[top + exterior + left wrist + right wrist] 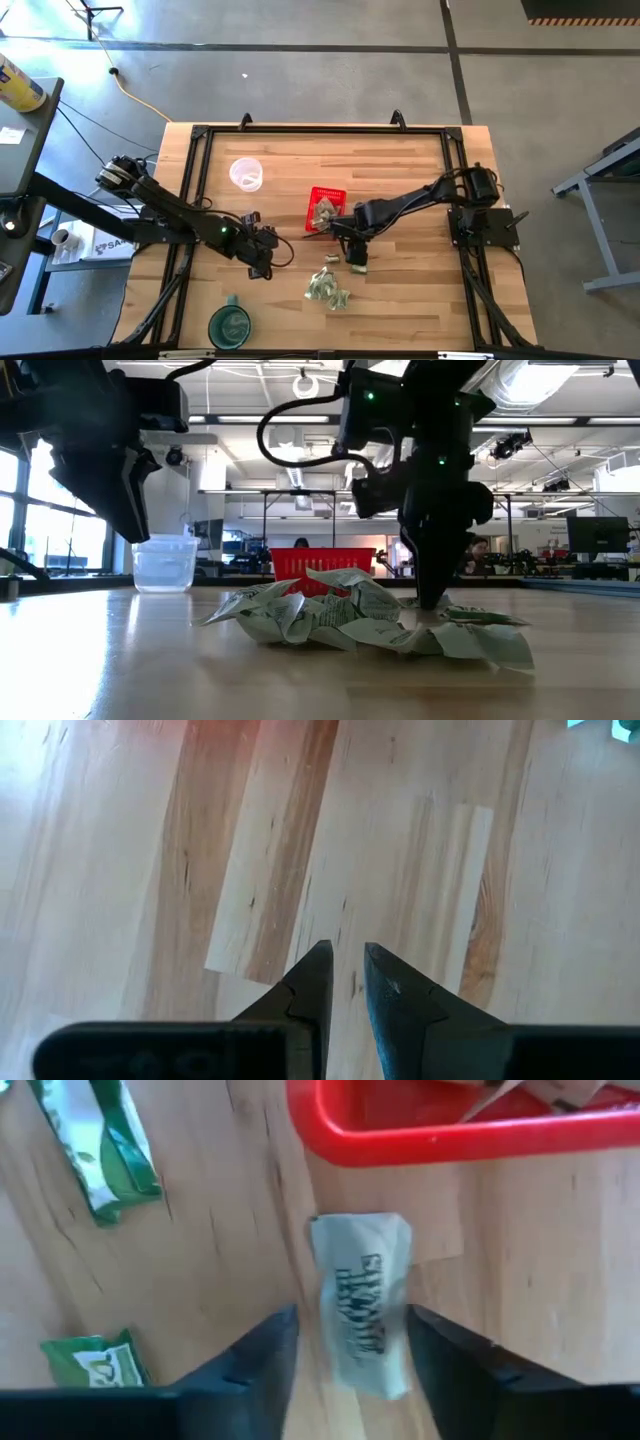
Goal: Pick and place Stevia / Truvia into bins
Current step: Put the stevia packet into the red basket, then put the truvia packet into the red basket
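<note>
Right gripper (pixel 356 262) in the high view sits down at the table between the red basket (pixel 326 208) and the sachet pile (pixel 327 288); left gripper (pixel 262 268) waits over bare wood. Low view: crumpled sachets heaped before the basket. Right wrist view: fingers (pixel 262 1352) parted, a white sachet (pixel 362 1302) between them, unclamped, its print unreadable; left wrist view: fingertips (pixel 318 978) slightly apart, empty.

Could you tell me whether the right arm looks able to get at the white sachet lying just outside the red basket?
Probably yes: the right gripper hangs with open fingers either side of the white sachet, nothing between; the red basket lies just beyond.
</note>
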